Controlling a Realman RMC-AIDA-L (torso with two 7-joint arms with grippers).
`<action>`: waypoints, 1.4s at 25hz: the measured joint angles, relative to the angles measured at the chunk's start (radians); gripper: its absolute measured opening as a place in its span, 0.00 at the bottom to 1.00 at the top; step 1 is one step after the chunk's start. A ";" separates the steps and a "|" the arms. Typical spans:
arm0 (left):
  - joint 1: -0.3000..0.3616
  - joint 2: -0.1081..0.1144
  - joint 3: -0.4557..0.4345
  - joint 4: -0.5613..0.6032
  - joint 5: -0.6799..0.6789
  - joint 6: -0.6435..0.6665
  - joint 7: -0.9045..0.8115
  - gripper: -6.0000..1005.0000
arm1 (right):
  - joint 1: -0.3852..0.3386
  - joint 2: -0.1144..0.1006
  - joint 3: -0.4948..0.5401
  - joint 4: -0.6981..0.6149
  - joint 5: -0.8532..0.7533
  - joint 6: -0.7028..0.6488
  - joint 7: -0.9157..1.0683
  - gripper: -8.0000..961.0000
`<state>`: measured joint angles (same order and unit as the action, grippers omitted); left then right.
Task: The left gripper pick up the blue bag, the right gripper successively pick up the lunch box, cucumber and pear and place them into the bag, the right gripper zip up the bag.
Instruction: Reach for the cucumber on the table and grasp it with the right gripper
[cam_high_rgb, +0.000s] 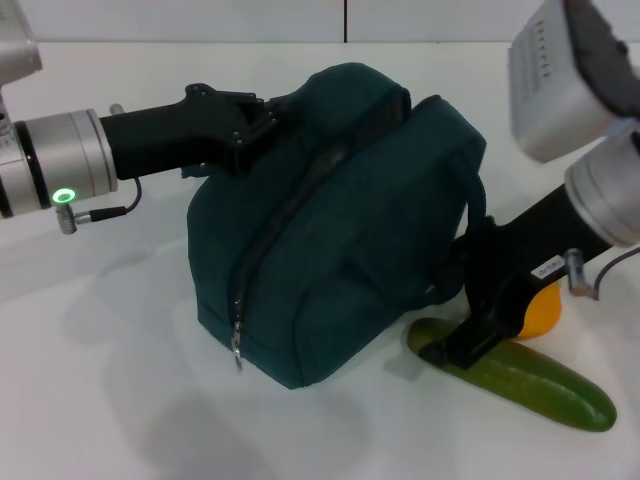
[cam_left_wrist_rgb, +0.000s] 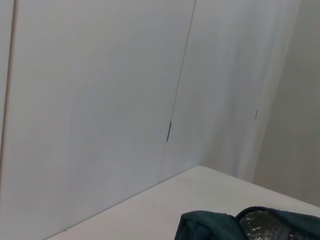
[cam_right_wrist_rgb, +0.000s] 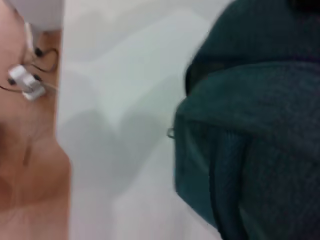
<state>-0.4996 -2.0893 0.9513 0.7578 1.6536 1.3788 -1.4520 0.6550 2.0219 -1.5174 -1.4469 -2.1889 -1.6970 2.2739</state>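
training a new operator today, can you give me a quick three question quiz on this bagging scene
1. True or false: the cucumber is already inside the blue bag.
2. Which gripper is at the top of the bag? A) left gripper B) right gripper C) neither
3. Fill in: the orange-yellow fruit partly hidden behind the right gripper is a ____.

Key:
1. False. It lies on the white table beside the bag, under the right gripper.
2. A. The left gripper meets the bag's upper edge; its fingers are hidden in the fabric.
3. pear
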 joint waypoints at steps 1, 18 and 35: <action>0.000 0.000 0.000 0.000 0.000 0.000 0.000 0.05 | 0.001 0.000 -0.017 0.004 -0.015 0.017 0.007 0.91; 0.009 0.000 -0.002 0.000 0.000 -0.010 -0.004 0.05 | -0.016 -0.002 -0.102 -0.055 -0.046 0.100 0.038 0.91; 0.003 0.005 -0.004 -0.012 0.005 -0.022 -0.003 0.05 | -0.116 -0.004 0.201 -0.102 0.166 -0.227 -0.186 0.91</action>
<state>-0.4968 -2.0846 0.9473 0.7455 1.6590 1.3571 -1.4555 0.5386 2.0184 -1.3163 -1.5492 -2.0230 -1.9240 2.0875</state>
